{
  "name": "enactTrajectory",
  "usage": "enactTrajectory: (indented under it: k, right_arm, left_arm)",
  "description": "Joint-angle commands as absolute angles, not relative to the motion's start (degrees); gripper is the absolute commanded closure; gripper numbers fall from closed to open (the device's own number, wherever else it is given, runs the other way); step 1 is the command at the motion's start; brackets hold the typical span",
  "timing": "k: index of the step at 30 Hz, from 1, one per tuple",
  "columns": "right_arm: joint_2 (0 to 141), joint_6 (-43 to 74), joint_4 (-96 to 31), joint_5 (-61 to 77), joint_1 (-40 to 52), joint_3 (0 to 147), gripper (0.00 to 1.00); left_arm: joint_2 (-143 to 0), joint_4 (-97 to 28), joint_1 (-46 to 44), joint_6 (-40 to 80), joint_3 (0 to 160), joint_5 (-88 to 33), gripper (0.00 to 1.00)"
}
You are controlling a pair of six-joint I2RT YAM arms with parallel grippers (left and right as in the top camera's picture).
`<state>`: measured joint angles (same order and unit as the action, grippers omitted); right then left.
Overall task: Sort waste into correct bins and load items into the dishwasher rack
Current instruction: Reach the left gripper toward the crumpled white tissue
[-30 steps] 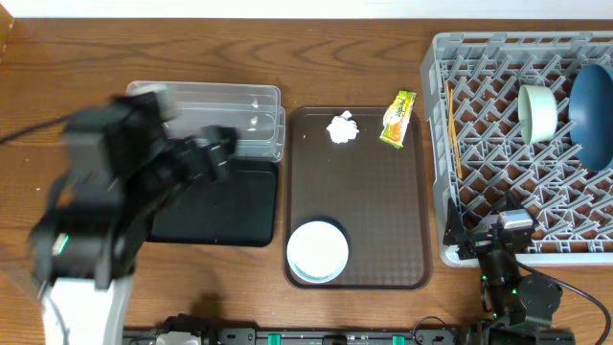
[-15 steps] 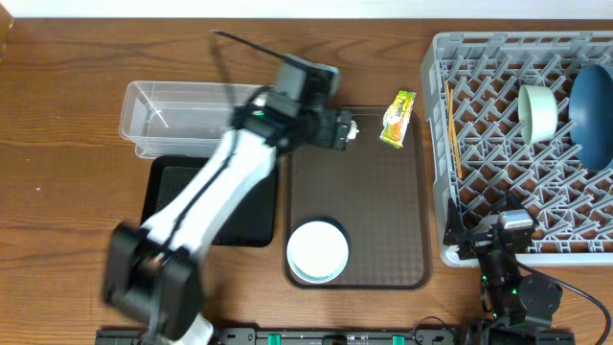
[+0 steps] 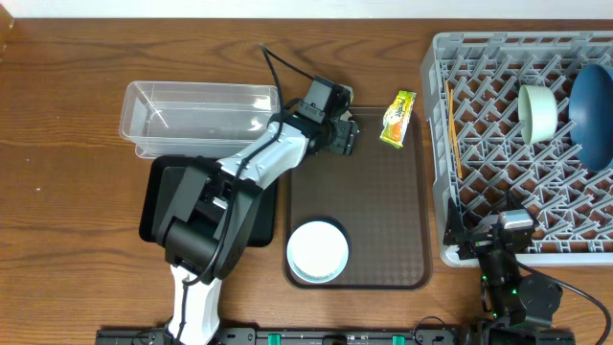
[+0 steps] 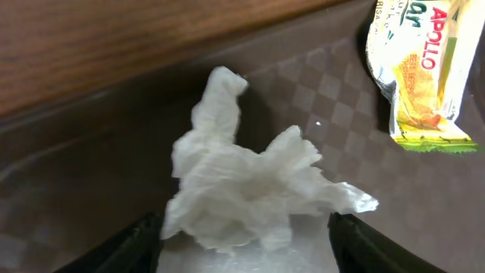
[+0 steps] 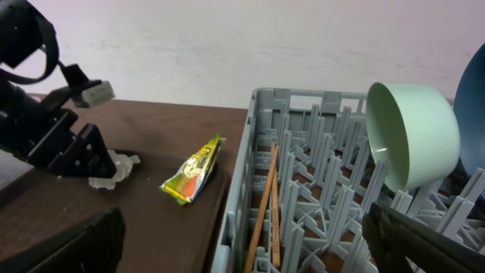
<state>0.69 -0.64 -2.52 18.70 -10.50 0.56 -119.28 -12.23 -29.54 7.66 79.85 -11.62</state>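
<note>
**Left claw lining up on the tissue wad**

Overhead: the left claw (image 3: 343,135) is sitting over the far end of the brown serving tray (image 3: 383,211) and hiding the tissue, with the snack wrapper (image 3: 398,118) just beside it and the clear tub (image 3: 201,110) and black tray (image 3: 158,206) lying off to the other side. Left wrist cam: that claw is partway open and closing, gripping nothing, and the tissue wad (image 4: 250,189) is lying on the tray floor right between its fingers (image 4: 129,246). Right wrist cam: the right claw (image 5: 242,235) is hanging open and empty by the rack (image 5: 250,152), which is already holding the chopsticks (image 5: 267,201) and the mint-green bowl (image 5: 413,144). I'm reading this as waste sorting, the tissue pickup. Next it's going to need to squeeze shut on the wad, lift it and carry it over to a bin.
</note>
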Motion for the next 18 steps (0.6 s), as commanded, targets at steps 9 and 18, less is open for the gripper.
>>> enactTrajectory:
  k: [9, 18]
  right_arm:
    - [0.3, -0.7, -2.5, 19.3, -10.8, 0.3, 0.01]
    - [0.3, -0.7, -2.5, 19.3, -10.8, 0.3, 0.01]
  left_arm:
    - [-113.6, -13.4, -29.6, 13.0, 80.3, -13.1, 0.94]
    - [-96.0, -25.1, -24.4, 15.1, 80.3, -4.4, 0.94]
